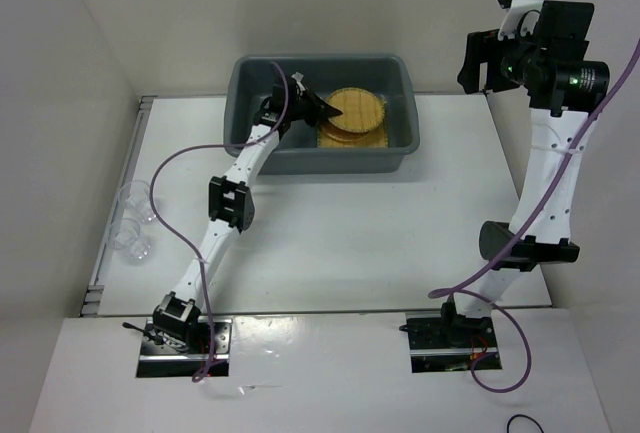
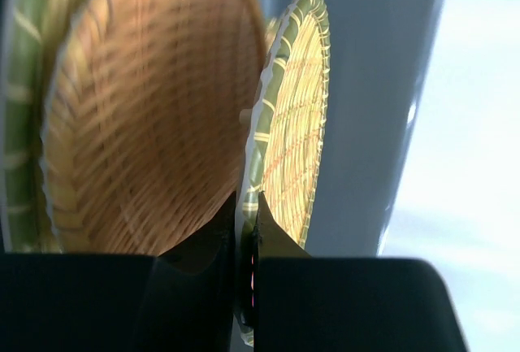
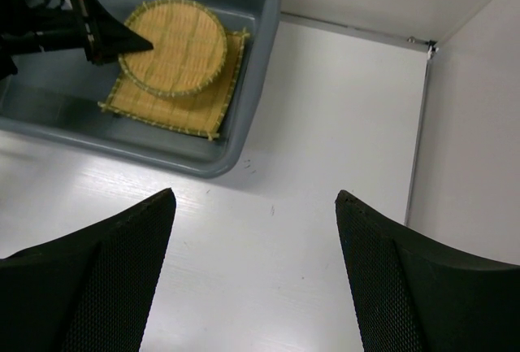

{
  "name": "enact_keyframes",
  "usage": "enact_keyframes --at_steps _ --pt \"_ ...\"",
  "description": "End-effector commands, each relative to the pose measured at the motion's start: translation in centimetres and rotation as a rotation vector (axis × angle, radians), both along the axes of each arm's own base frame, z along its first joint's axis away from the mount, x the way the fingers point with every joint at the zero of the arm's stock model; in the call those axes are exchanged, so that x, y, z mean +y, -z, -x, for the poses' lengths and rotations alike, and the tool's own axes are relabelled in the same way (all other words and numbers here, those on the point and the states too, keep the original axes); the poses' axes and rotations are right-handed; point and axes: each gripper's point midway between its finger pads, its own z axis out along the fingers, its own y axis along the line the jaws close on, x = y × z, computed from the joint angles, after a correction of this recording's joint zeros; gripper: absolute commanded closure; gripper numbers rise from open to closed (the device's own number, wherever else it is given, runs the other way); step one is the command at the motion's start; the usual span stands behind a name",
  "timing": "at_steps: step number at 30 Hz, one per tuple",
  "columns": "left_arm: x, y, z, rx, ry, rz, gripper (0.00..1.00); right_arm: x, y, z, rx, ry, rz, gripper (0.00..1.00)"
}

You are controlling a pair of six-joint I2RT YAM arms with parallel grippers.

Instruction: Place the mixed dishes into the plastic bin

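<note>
Overview from above: large dark grey rectangular plastic bin (image 1: 340, 161): stands at the far middle of the white table (image 1: 400, 223); square yellow woven bamboo mat (image 1: 378, 139): lies flat on the bin floor, toward the right end; green-rimmed round woven disc (image 1: 358, 108): held by the left gripper above the mat, inside the bin; left gripper (image 1: 335, 111): reaches over the near wall from the left, tip at the disc's left rim; small clear plastic cups (image 1: 133, 243): stand upright at the table's left edge, outside the bin and well apart from it; right arm (image 1: 545, 173): rises at the right side, off to the right of the bin.

Left wrist view: left gripper (image 2: 248, 206): fingers pressed together with only a thin slit between; green rim of the disc (image 2: 296, 116): runs straight into that slit, so pinched by its edge; round woven orange-tan disc (image 2: 146, 116): sits just left of it and overlaps it, blurred and close to the lens; grey bin wall (image 2: 382, 84): stands behind both; bright white table beyond the wall.

Right wrist view: right gripper (image 3: 253, 197): fingers (image 3: 106, 287) spread wide, hangs above bare table to the right of the bin (image 3: 122, 145); mat (image 3: 175, 108): lies flat in the bin, one corner close to the right wall; green-rimmed disc (image 3: 175, 47): held above the mat; left gripper (image 3: 146, 43): pinches the disc's left rim with its tip.
</note>
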Motion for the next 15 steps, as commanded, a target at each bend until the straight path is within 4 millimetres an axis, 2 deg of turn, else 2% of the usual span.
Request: enact_keyframes --at_steps 1,2,3,6,7,10,13,14,15 --pt "2.3 -1.0 -2.8 -0.072 -0.086 0.074 1.00 -0.4 -0.5 0.7 -0.021 0.012 0.022 0.16" --pt "2.4 -1.0 -2.9 -0.073 -0.094 0.071 1.00 -0.4 -0.9 1.1 -0.032 0.012 0.024 0.16" --pt "3.3 -1.0 -3.5 -0.075 -0.120 0.067 1.00 -0.6 -0.4 1.0 -0.018 0.020 0.026 0.16" --pt "3.3 -0.2 -3.5 -0.065 -0.120 0.064 1.00 -0.5 -0.5 1.3 -0.019 0.020 0.026 0.16" --pt "3.9 -0.2 -3.8 -0.065 -0.129 0.063 1.00 -0.9 -0.5 1.3 -0.019 0.029 0.026 0.16" --pt "4.0 0.3 -3.7 -0.050 -0.127 0.050 0.89 -0.9 -0.5 1.3 -0.019 0.029 0.026 0.16" --pt "4.1 0.2 -3.5 -0.051 -0.121 0.031 0.83 -0.7 -0.5 1.3 -0.019 0.021 0.022 0.16" --pt "4.1 0.2 -3.5 -0.051 -0.121 0.031 0.78 -0.7 -0.5 1.3 -0.019 0.021 0.022 0.16" --pt "4.1 0.2 -3.5 -0.051 -0.121 0.031 0.64 -0.7 -0.5 1.3 -0.019 0.021 0.022 0.16"
